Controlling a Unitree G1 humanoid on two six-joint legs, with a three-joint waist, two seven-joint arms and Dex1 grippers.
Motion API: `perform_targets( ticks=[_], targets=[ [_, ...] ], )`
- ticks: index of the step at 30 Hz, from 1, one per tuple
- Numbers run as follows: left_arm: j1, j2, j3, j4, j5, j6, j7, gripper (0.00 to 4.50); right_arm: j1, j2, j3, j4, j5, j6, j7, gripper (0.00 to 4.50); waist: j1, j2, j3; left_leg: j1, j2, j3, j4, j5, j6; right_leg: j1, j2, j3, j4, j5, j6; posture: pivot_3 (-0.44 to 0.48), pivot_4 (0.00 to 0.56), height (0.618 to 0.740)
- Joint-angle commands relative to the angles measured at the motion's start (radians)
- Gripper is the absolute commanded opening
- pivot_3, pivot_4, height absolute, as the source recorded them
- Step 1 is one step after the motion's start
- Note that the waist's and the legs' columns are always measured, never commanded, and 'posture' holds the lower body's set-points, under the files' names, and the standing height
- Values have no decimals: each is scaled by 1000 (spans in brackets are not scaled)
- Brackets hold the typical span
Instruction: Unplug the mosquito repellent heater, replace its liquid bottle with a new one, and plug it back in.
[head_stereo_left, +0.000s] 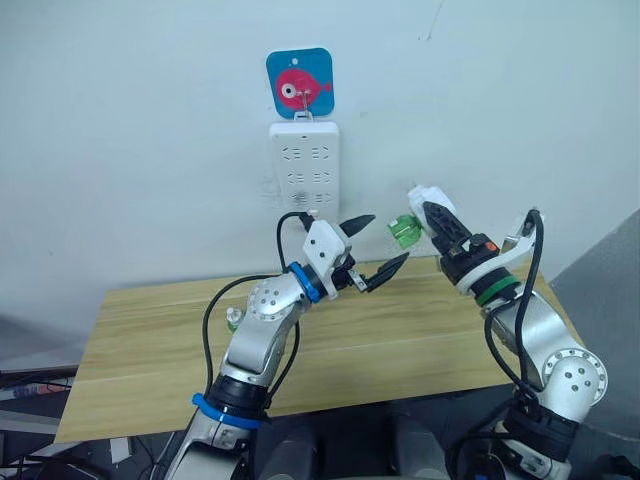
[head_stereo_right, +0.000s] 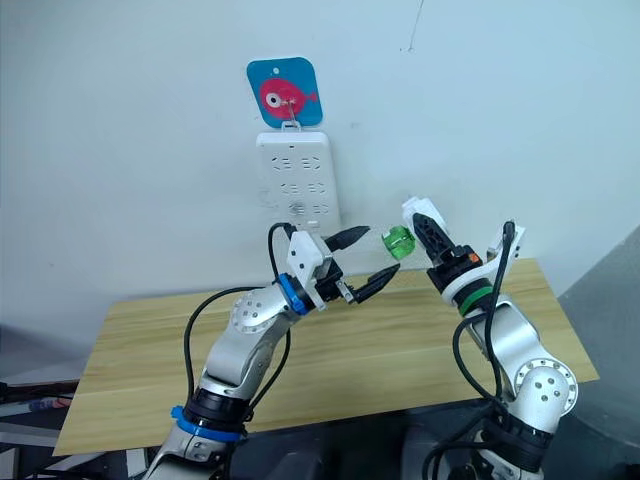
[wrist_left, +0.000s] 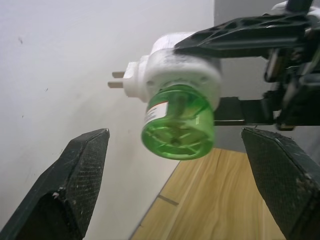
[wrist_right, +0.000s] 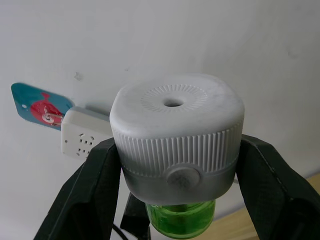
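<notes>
Looking down from the left eye view, the right gripper (head_stereo_left: 432, 213) was raised above the far edge of the wooden table (head_stereo_left: 400, 330), its black fingers clamped on the mosquito repellent heater (head_stereo_left: 428, 196), with the green liquid bottle (head_stereo_left: 404, 231) sticking out toward the left gripper (head_stereo_left: 374, 246). That left claw stood wide apart and held nothing, its tips just beside the bottle but not touching it. Behind both, a white power strip (head_stereo_left: 304, 168) hung on the wall under a blue fish card (head_stereo_left: 299, 83). A second small greenish bottle (head_stereo_left: 234, 319) sat on the table beside the left arm (partly hidden by it).

The right eye view showed the same layout, the bottle between the two grippers in the air.

From the left wrist view, the heater lay sideways with its two metal prongs (wrist_left: 118, 80) pointing at the wall, the bottle's base facing the camera between the spread fingers (wrist_left: 75, 180).

From the right wrist view, both fingers (wrist_right: 95, 185) pressed the heater's ribbed sides, its holed round face turned to the camera.
</notes>
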Motion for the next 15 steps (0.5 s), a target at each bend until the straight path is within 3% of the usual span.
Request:
perform_targets(
  ticks=[1,11,15],
  targets=[
    [-32,-12,2,-2,2,-35,10,4481,4,-30,54,-47,75,-67,-19,2933,0,0,0,0,0,0,0,0,0,0,0,0,0,0,0,1,172,740],
    [-37,-20,-11,2,-4,-41,4,4481,31,-135,161,-65,133,-172,-42,2933,0,0,0,0,0,0,0,0,0,0,0,0,0,0,0,-5,179,740],
    [-31,-26,-11,-6,-9,-34,7,3636,36,-157,187,-65,146,-212,-48,2933,0,0,0,0,0,0,0,0,0,0,0,0,-1,0,0,-8,183,740]
  ],
)
